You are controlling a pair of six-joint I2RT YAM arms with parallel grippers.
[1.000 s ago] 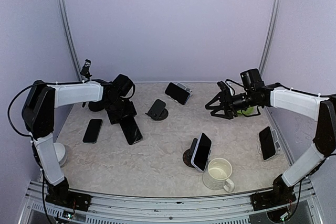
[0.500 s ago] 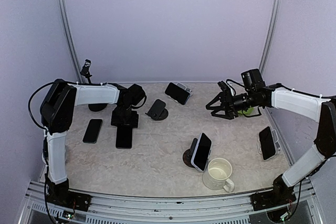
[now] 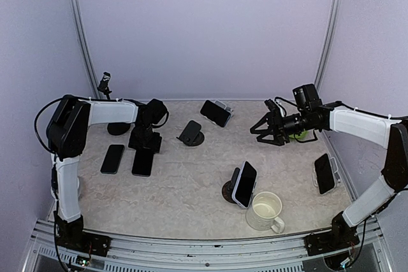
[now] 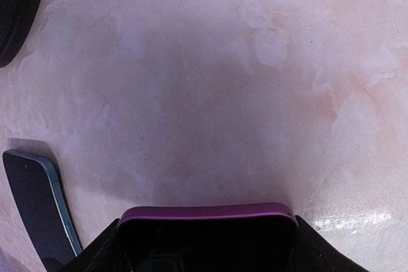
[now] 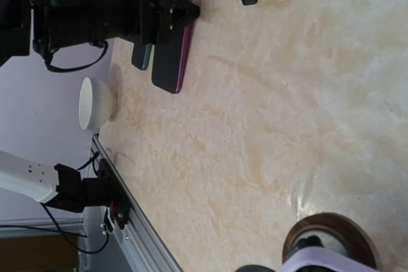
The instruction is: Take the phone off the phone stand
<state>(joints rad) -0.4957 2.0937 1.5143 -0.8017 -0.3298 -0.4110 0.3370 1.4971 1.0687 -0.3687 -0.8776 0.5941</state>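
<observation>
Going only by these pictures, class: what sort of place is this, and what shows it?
Most likely a robot test cell, not a home. A left arm and a right arm are bolted to a metal rail; lilac walls box in the table; several phones and phone stands are set out like props.

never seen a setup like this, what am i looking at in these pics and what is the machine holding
Two robot arms are bolted to the near edge of a table. The wide picture looks down from above and behind them. The other two come from a camera on each wrist. The left gripper grips a purple phone by one end. The right gripper is open and empty. Also on the table are a second phone lying flat, three phones on stands, an empty stand and a mug.
</observation>
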